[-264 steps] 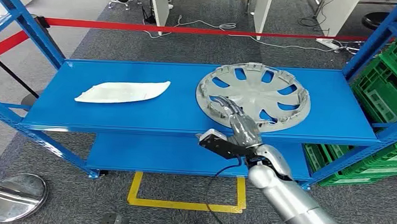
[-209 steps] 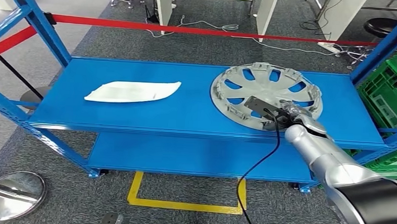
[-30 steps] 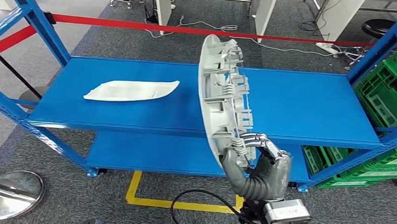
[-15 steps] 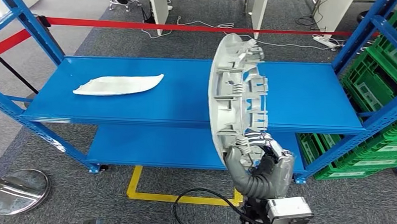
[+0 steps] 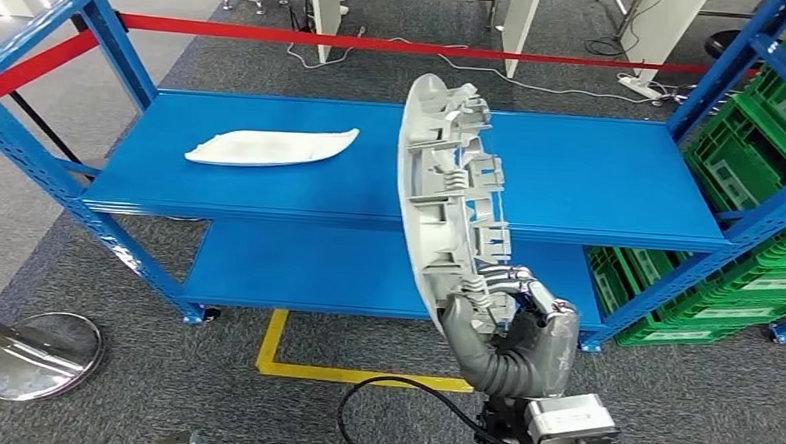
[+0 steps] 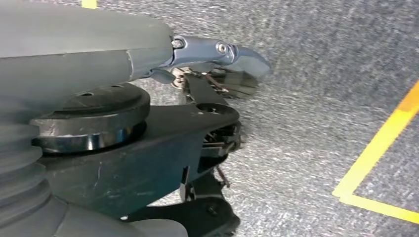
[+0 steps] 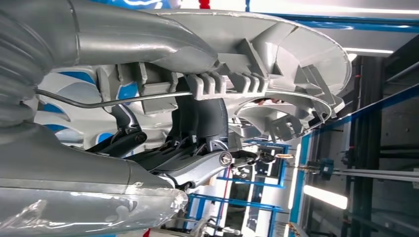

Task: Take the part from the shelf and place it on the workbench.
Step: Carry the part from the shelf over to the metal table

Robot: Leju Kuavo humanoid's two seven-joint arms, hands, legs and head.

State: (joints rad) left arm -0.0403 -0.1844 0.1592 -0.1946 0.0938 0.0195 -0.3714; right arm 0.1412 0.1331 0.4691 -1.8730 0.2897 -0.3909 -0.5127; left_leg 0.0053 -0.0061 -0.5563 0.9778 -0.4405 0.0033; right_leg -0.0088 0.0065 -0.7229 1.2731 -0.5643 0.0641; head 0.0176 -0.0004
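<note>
Your hubcap [image 5: 450,194] stands on edge, lifted clear of the shelf [image 5: 591,181], ribbed back side turned toward the robot's right, rim rising from the right hand [image 5: 512,332] up past the shelf's top deck. You can see that hand grasping the lower rim, thumb and fingers [image 7: 197,118] both on the ribbed back side, the clips and wire ring between them. A white panel [image 5: 272,147] lies flat on the top deck, well to the left. Green crates [image 5: 763,148] stack at the right. Your left hand [image 6: 217,74] hangs over grey carpet beside a yellow floor line [image 6: 380,148]; it is released
</note>
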